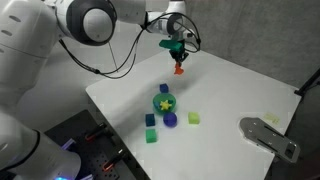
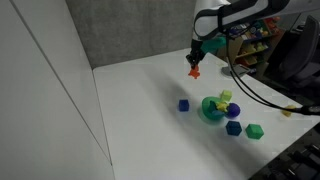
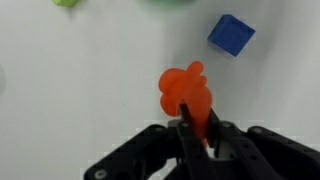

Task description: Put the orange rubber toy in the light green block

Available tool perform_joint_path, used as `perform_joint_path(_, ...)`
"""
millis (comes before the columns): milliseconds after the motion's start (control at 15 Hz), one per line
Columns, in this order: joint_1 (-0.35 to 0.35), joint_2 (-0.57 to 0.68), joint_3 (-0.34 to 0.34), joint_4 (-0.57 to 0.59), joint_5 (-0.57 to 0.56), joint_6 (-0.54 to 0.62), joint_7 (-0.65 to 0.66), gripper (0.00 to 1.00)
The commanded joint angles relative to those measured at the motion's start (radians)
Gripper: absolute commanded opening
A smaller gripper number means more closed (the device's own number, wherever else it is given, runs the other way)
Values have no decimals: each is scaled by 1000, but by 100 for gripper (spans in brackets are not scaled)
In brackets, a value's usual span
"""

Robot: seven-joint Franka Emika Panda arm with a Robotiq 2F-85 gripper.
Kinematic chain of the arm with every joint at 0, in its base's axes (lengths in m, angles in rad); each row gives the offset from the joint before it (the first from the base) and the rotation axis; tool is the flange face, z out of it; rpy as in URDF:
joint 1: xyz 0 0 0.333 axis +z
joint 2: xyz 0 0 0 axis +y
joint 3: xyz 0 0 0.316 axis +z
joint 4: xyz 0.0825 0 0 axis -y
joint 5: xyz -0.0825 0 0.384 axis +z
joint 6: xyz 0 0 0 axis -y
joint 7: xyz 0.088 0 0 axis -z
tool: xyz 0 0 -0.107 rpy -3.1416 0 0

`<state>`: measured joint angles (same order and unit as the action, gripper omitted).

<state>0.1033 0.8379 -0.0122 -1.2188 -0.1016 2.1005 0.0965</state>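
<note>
The orange rubber toy (image 1: 179, 69) hangs in my gripper (image 1: 178, 56), held in the air above the far part of the white table, as both exterior views show (image 2: 194, 70). In the wrist view the gripper (image 3: 197, 125) is shut on the toy's lower end, and the toy (image 3: 180, 88) sticks out ahead of the fingers. The light green block (image 1: 194, 118) sits on the table at the near right of the block cluster, well apart from the gripper. It also shows in an exterior view (image 2: 227, 96) and just at the top left edge of the wrist view (image 3: 67, 3).
A green round piece with a yellow star (image 1: 164, 102) lies mid-table, with a purple ball (image 1: 170, 121), a dark blue cube (image 1: 151, 120) and a darker green cube (image 1: 152, 135) close by. A grey metal fixture (image 1: 268, 135) sits at the table's right edge. Cables hang behind the arm.
</note>
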Motion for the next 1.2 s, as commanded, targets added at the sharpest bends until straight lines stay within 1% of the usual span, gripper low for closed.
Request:
perform_joint_path(0, -39, -129, -20, -141, 17, -36, 18, 6)
perform_joint_path(333, -86, -284, -44, -344, 10, -16, 14, 5)
perform_joint_path(467, -103, -338, -55, -426, 9, 22, 15, 4)
perform_joint_path(600, -124, -371, -66, -488, 14, 58, 15, 5)
perform_joint_path(867, -173, -391, -88, -577, 30, 152, 15, 5)
perform_joint_path(1133, -208, -366, -109, -625, 42, 256, 12, 5)
